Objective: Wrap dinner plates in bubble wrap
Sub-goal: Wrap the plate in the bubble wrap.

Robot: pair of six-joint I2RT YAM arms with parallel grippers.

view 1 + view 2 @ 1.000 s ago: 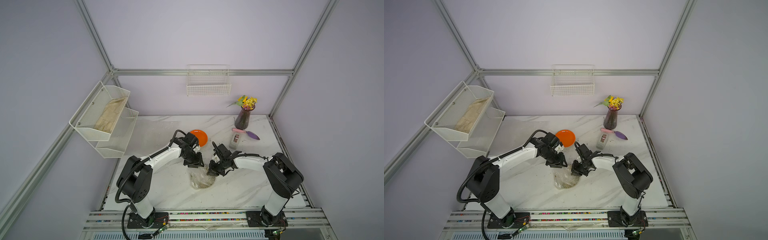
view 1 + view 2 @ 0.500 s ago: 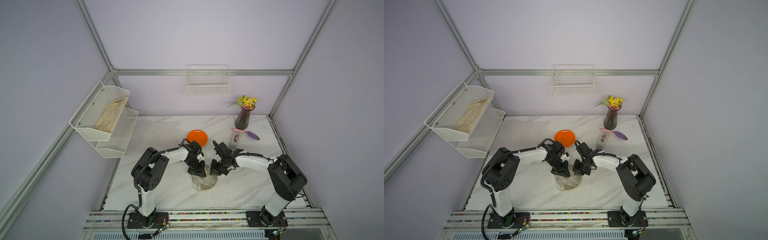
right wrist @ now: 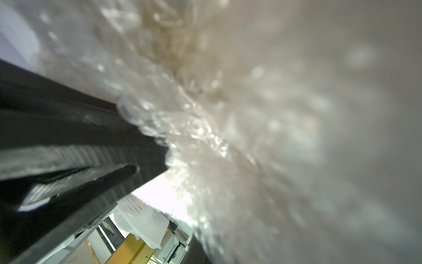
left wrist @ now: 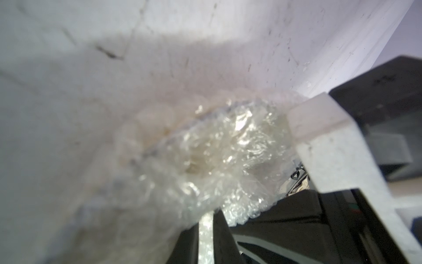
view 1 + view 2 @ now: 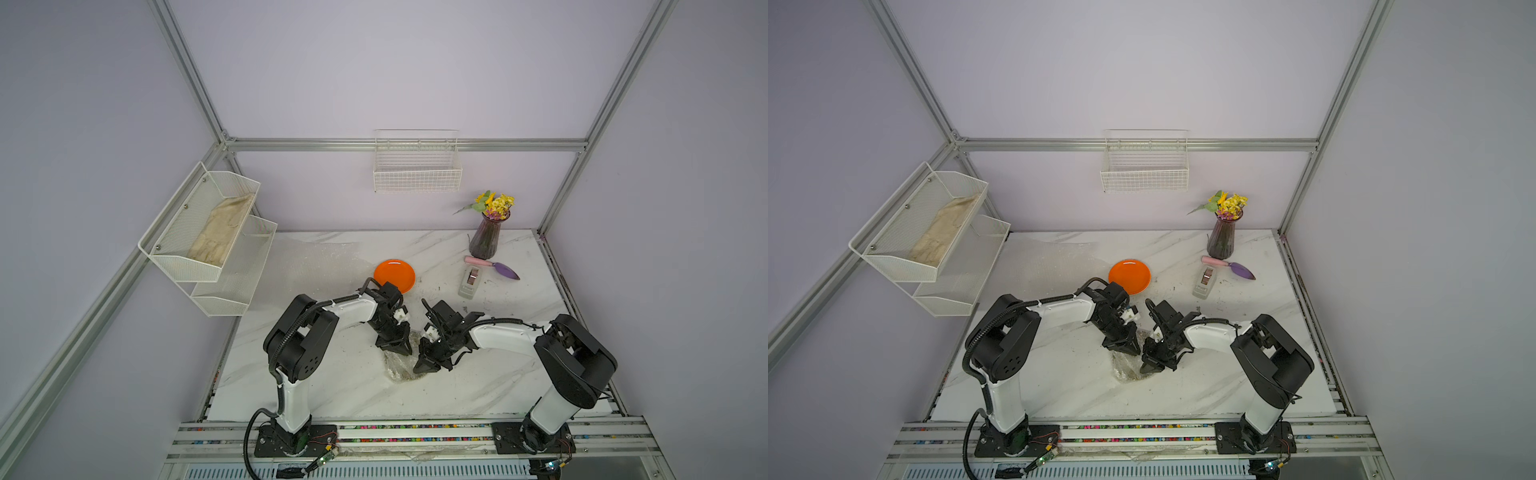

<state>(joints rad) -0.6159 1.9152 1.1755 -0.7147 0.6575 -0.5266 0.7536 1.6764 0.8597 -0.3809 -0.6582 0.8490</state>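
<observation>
**Two arms close a parcel.** At lower centre of both top views, the wrapped plate (image 5: 401,369) sits on the marble table (image 5: 332,386), bundled in crumpled bubble wrap (image 4: 228,148).

The left claw (image 5: 401,350) is at the upper edge of the bundle. Its wrist view shows a strip of film running down between its dark fingers, so it appears to be clenched on the bubble wrap. The right claw (image 5: 419,368) is clenched at the bundle's right edge. Whether any film is caught in it cannot be made out.

The job looks to be at the folding stage for this plate. The next move probably calls for drawing the pinched flap across the top while the other claw pins the parcel down.

An orange plate (image 5: 1128,276) lies bare at mid-frame. A spare sheet (image 5: 1046,266) is spread flat to its left, and a tape dispenser (image 5: 1204,283) stands to its right.

The film hides the colour and pattern of the wrapped plate, leaving only a yellowish tint and a curved rim. The right wrist view is mostly blur. No other plate shows.
</observation>
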